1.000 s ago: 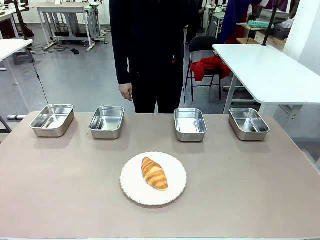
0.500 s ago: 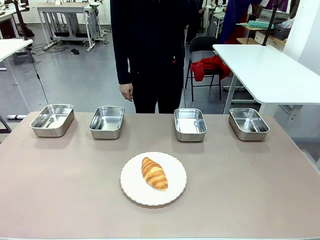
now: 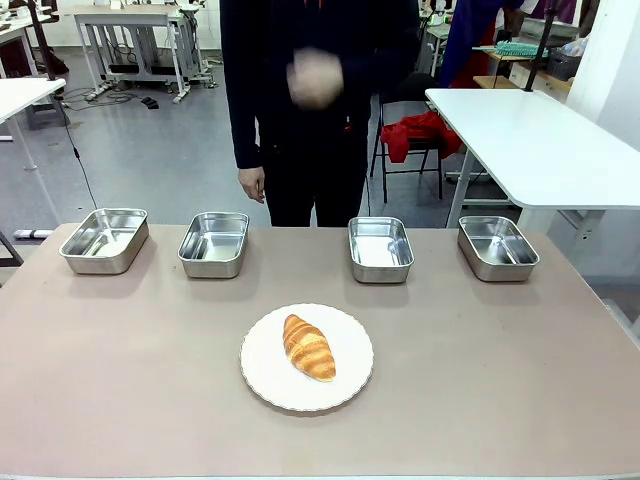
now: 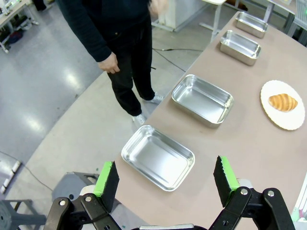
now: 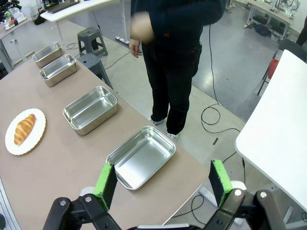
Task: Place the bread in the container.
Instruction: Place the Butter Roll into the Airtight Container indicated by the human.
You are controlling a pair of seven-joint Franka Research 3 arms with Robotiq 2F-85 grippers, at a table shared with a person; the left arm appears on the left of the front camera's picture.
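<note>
- While nothing on the table point(image 3: 120, 400) has shifted since the earlier picture, the person's raised hand point(image 3: 315, 78) is new: it is now at chest height and shows as a blur. It was not in sight half a second ago.
- The person's other hand point(image 3: 252, 183) hangs by the hip as before.
- The left gripper point(image 4: 165, 165) has its two fingers wide apart with nothing between them, and it hangs above the table's end.
- Just ahead of the left gripper, framed between its green pads point(image 4: 106, 178), lies the first tray point(image 4: 156, 155), which is bare inside.
- A second tray point(image 4: 201, 98) sits farther ahead of that gripper, and two more show beyond it toward the upper right of its view.
- The bread point(image 4: 283, 101) lies on the white plate point(image 4: 283, 120), well ahead of the left gripper and off to its right, apart from every tray.
- The right gripper point(image 5: 162, 167) is likewise spread open and holds nothing.
- Its nearest tray point(image 5: 141, 158) lies just ahead between its fingers, with the next tray point(image 5: 90, 110) beyond and to its left.
- From the right gripper, the bread sits far ahead on its left, still on the plate.
- Seen from the front, the bread rests at a slant in the middle of the plate, on the near side of the row of four trays, exactly where it lay a second ago.
- All four trays keep their places along the far edge, and which one is meant cannot be told.
</note>
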